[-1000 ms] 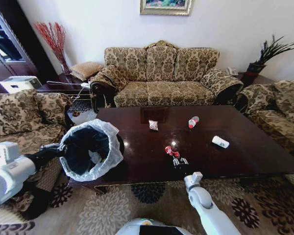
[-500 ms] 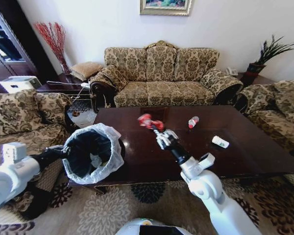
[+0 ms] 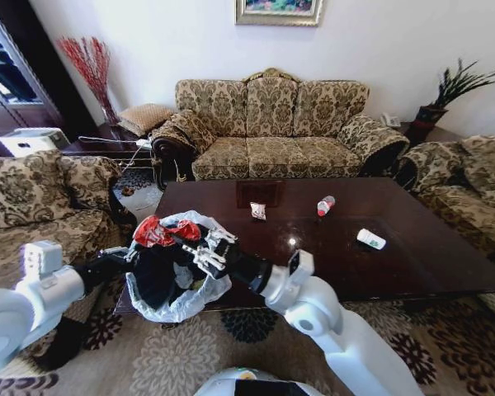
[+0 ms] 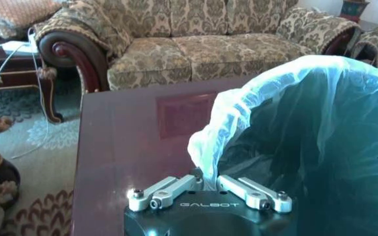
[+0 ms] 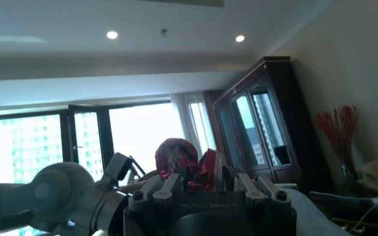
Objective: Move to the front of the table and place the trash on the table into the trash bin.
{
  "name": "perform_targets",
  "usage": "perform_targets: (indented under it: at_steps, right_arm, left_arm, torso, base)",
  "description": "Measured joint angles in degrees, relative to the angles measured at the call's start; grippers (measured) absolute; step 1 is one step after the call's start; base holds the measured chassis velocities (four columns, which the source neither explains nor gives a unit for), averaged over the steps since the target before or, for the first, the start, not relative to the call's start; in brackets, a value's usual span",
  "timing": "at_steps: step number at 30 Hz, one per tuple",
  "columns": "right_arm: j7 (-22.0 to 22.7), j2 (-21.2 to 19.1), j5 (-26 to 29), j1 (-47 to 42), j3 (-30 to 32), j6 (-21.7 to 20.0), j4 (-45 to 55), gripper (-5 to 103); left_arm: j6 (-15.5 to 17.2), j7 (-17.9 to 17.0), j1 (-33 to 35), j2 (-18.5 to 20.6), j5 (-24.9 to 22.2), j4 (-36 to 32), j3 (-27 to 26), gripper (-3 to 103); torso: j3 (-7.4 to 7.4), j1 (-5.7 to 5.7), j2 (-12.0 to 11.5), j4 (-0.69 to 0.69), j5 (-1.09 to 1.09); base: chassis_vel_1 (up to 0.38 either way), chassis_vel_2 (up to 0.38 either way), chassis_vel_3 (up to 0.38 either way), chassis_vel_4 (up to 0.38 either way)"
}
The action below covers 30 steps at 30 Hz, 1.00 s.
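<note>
Patterned carpet (image 3: 181, 355) lies nearest, and above it the trash bin (image 3: 172, 272) is held up at the table's near left corner by the left gripper (image 4: 205, 189), whose fingers are clamped on the rim and the folded bag. Directly over the bin's mouth, the red wrapper (image 3: 157, 232) is carried by the right gripper (image 3: 194, 244), its fingers opening to release the wrapper. The relation that matters is vertical: the wrapper sits just above the opening, so a release is judged enough to drop it in. Of the two arms, the right is the nearer to the remaining litter.

Farther back on the table (image 3: 412, 272), three pieces are counted, well apart: one crumpled white paper (image 3: 258, 211), one small bottle (image 3: 325, 205) with a red cap, one white-green carton (image 3: 370, 239). Beyond, a sofa (image 3: 272, 132) stands against the wall.
</note>
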Motion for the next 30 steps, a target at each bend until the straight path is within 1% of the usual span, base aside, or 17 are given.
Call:
perform_targets:
  at_steps: [1,3,5,8,9,11,13,16,18,19,21,23,24,26,27,29,30]
  right_arm:
    - [0.0,0.0,0.0,0.0,0.0,0.0,0.0,27]
    - [0.02,0.34,-0.44,-0.01,-0.44,-0.21,-0.43,36]
    - [0.03,0.37,-0.47,-0.01,-0.5,-0.21,-0.48,36]
    - [-0.02,0.42,-0.6,-0.17,-0.57,-0.22,-0.88,52]
    - [-0.02,0.42,-0.6,-0.17,-0.57,-0.22,-0.88,52]
    - [-0.2,0.44,-0.61,-0.27,-0.56,-0.18,-0.99,63]
    - [-0.32,0.46,-0.63,-0.29,-0.57,-0.04,-1.03,63]
    - [-0.28,0.7,-0.57,-1.14,0.47,1.14,-0.78,80]
    - [0.37,0.77,-0.53,-1.59,1.08,1.25,-0.41,84]
    - [4.1,0.95,-0.6,-3.21,3.75,2.04,0.45,90]
    - [5.94,0.94,-0.93,-3.89,4.93,2.51,0.45,95]
    - [11.52,0.48,-2.95,-5.95,8.86,4.95,-1.56,100]
    - [11.52,0.48,-2.95,-5.95,8.86,4.95,-1.56,100]
    - [16.24,0.02,-3.35,-7.11,12.16,6.23,-4.53,100]
    - [16.24,0.02,-3.35,-7.11,12.16,6.23,-4.53,100]
    - [21.05,0.19,-3.91,-7.25,15.78,4.22,-9.42,100]
    - [21.52,0.27,-3.96,-7.13,16.2,4.03,-10.46,100]
  left_arm:
    - [0.0,0.0,0.0,0.0,0.0,0.0,0.0,0]
    - [0.02,-0.05,0.0,-0.19,-0.01,-0.01,0.43,0]
    - [0.04,-0.05,-0.01,-0.2,-0.04,-0.01,0.47,0]
    - [0.2,-0.05,0.0,-0.25,-0.46,-0.01,0.32,0]
    - [0.2,-0.05,0.0,-0.25,-0.46,-0.01,0.32,0]
    - [0.23,-0.05,0.0,-0.47,-0.69,-0.01,0.27,0]
    - [0.28,-0.03,0.01,-0.69,-0.74,-0.01,0.27,0]
    - [0.39,-0.17,-0.07,-1.39,-0.31,0.0,0.31,0]
    - [0.41,-0.48,-0.11,-1.5,-0.07,0.0,0.31,0]
    - [0.45,-2.1,-0.41,-1.83,0.66,0.16,0.09,0]
    - [0.45,-2.94,-0.62,-1.98,0.81,0.5,0.0,0]
    - [0.03,-5.47,-1.36,-2.52,1.14,3.36,-0.39,0]
    - [0.03,-5.47,-1.36,-2.52,1.14,3.36,-0.39,0]
    - [-1.0,-6.37,-1.83,-2.94,1.41,5.61,-0.51,0]
    - [-1.0,-6.37,-1.83,-2.94,1.41,5.61,-0.51,0]
    - [-1.71,-6.62,-2.24,-3.51,1.52,6.97,-0.76,0]
    - [-1.8,-6.61,-2.29,-3.63,1.52,7.01,-0.78,0]
  torso:
    - [0.0,0.0,0.0,0.0,0.0]
    - [0.0,-0.01,0.0,0.0,0.0]
    - [0.0,0.0,0.0,0.0,-0.01]
    - [0.0,0.0,0.0,-0.01,0.01]
    - [0.0,0.0,0.0,-0.01,0.01]
    - [0.0,0.0,0.0,-0.02,0.01]
    - [0.0,0.0,0.0,-0.02,0.01]
    - [0.0,0.0,0.0,0.01,0.0]
    - [0.0,0.0,0.0,0.0,0.01]
    - [0.0,0.0,0.0,-0.02,0.01]
    - [0.0,0.0,0.0,-0.02,0.01]
    - [-0.01,-0.01,0.0,-0.01,0.0]
    - [-0.01,-0.01,0.0,-0.01,0.0]
    - [0.0,0.0,0.0,-0.01,-0.02]
    - [0.0,0.0,0.0,-0.01,-0.02]
    - [0.0,0.0,0.0,0.0,-0.01]
    - [0.0,0.0,0.0,-0.01,0.01]
  base:
    - [0.0,0.0,0.0,0.0]
    - [0.0,0.0,0.0,0.0]
    - [0.0,0.0,0.0,0.0]
    - [0.0,0.0,0.0,0.0]
    - [0.0,0.0,0.0,0.0]
    - [0.0,0.0,0.0,0.0]
    - [0.0,0.0,0.0,0.0]
    - [0.0,0.0,0.0,0.0]
    - [0.0,0.0,0.0,0.0]
    - [0.0,0.0,0.0,0.0]
    - [0.0,0.0,0.0,0.0]
    - [0.0,0.0,0.0,0.0]
    - [0.0,0.0,0.0,0.0]
    - [0.0,0.0,0.0,0.0]
    - [0.0,0.0,0.0,0.0]
    - [0.0,0.0,0.0,0.0]
    - [0.0,0.0,0.0,0.0]
